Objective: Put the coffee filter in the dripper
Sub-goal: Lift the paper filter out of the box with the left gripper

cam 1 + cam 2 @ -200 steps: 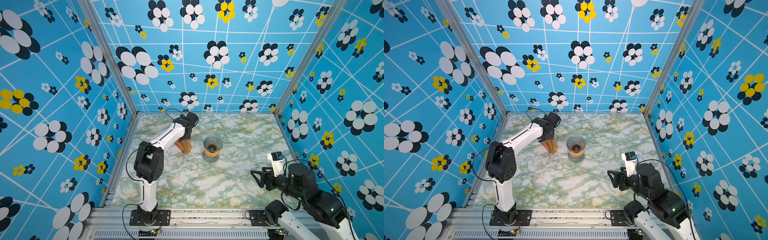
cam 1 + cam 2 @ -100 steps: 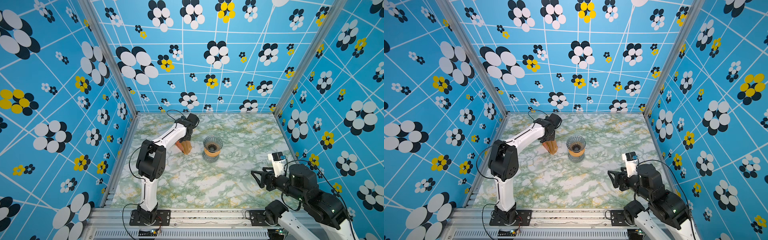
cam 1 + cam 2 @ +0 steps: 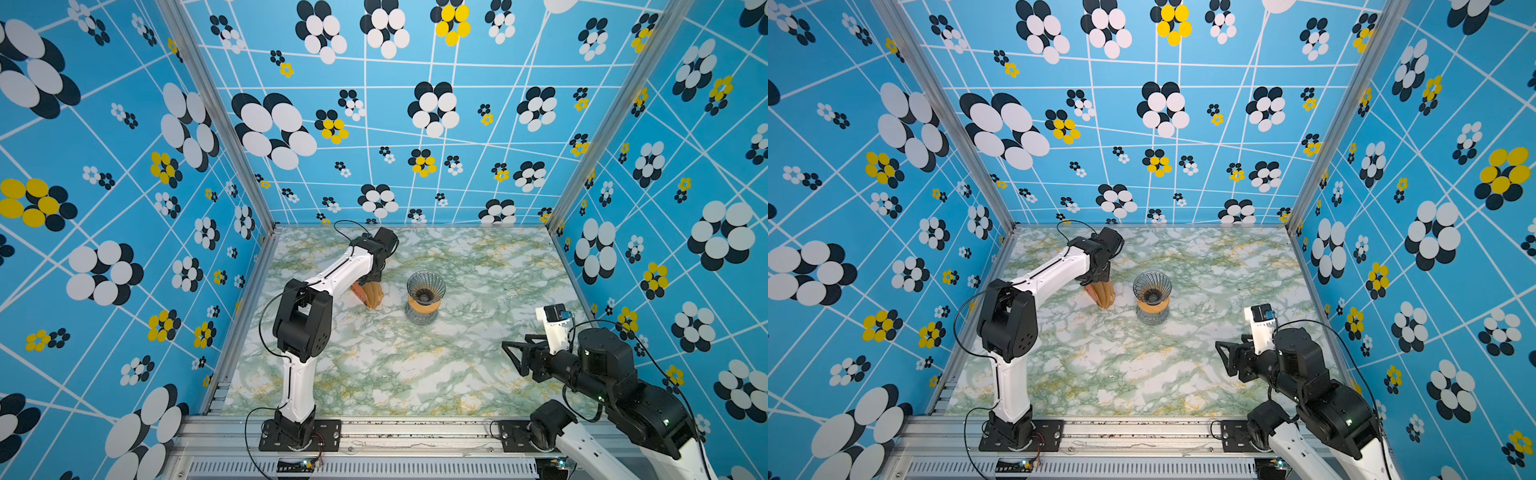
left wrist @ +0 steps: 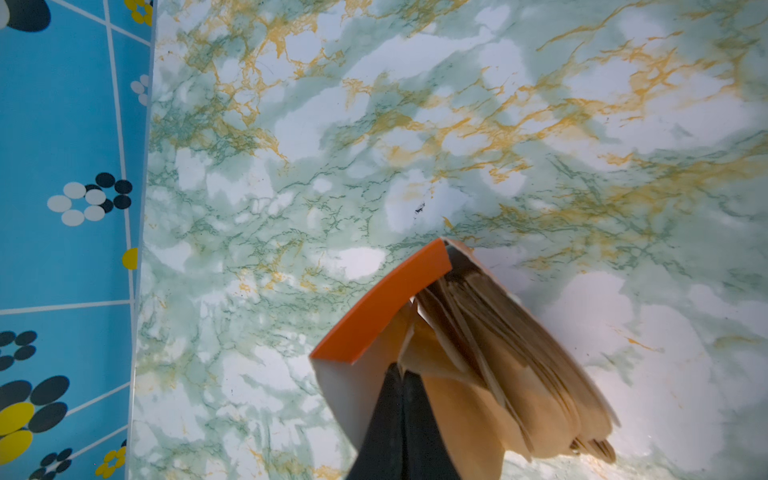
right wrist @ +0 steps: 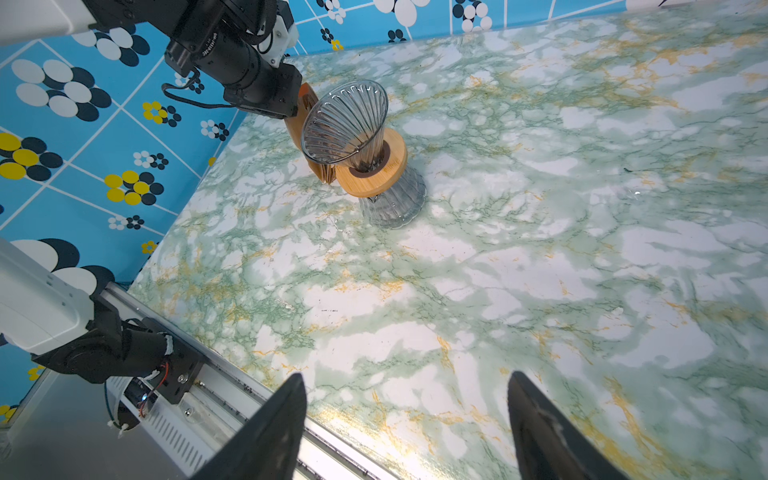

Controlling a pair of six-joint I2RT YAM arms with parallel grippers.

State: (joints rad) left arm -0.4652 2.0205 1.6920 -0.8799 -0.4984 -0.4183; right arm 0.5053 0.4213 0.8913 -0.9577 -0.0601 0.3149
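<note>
The dripper point(image 3: 426, 286) point(image 3: 1152, 286), a clear ribbed glass cone, stands upright in a wooden ring in both top views and in the right wrist view point(image 5: 345, 120); it holds nothing. Just left of it an orange packet point(image 4: 382, 303) with a fanned stack of tan papers point(image 3: 372, 296) point(image 3: 1103, 293) stands on the table. My left gripper point(image 4: 402, 368) is down on that stack, shut, pinching the top edge of one thin tan coffee filter point(image 4: 415, 336) beside the packet's wall. My right gripper point(image 5: 407, 399) point(image 3: 509, 353) hovers open near the front right, holding nothing.
The wooden ring point(image 5: 374, 174) sits on a clear glass jug point(image 5: 395, 203) on the marble table point(image 3: 374, 365). Blue patterned walls close in the left, back and right. An aluminium rail point(image 3: 395, 428) runs along the front edge.
The left jaws have closed the last bit on the papers. The left arm shifted slightly at the stack. The right arm and the dripper have not moved.
</note>
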